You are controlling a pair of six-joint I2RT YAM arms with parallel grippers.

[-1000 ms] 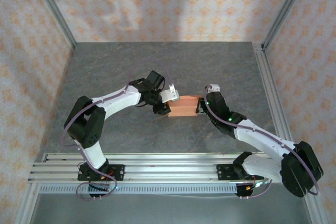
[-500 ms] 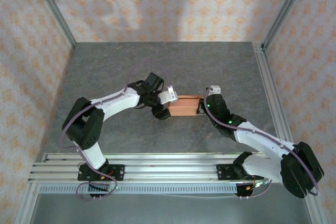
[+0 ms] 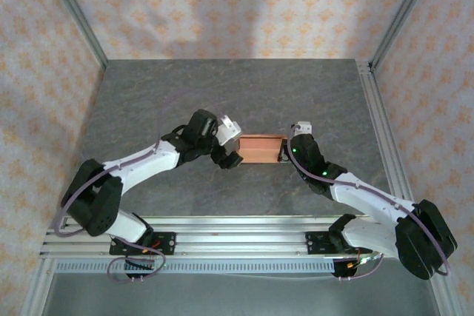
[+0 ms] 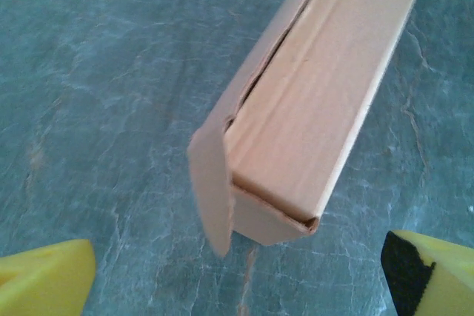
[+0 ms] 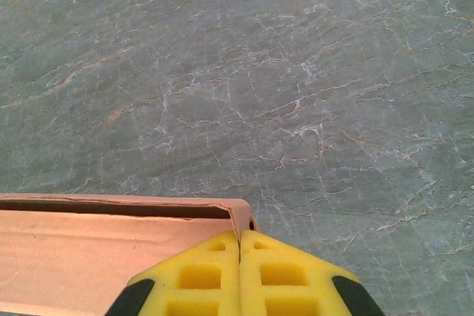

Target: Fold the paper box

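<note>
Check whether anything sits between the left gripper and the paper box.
Nothing visible does. The open left gripper faces the left end of the paper box, with bare table between them.

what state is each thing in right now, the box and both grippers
paper box, folded up into a long block, a side seam gaping
end flap, sticking out, not tucked in
left gripper, open wide, clear of the box's left end
right gripper, shut, tips at the box's right end corner; whether it pinches card cannot be told
</note>
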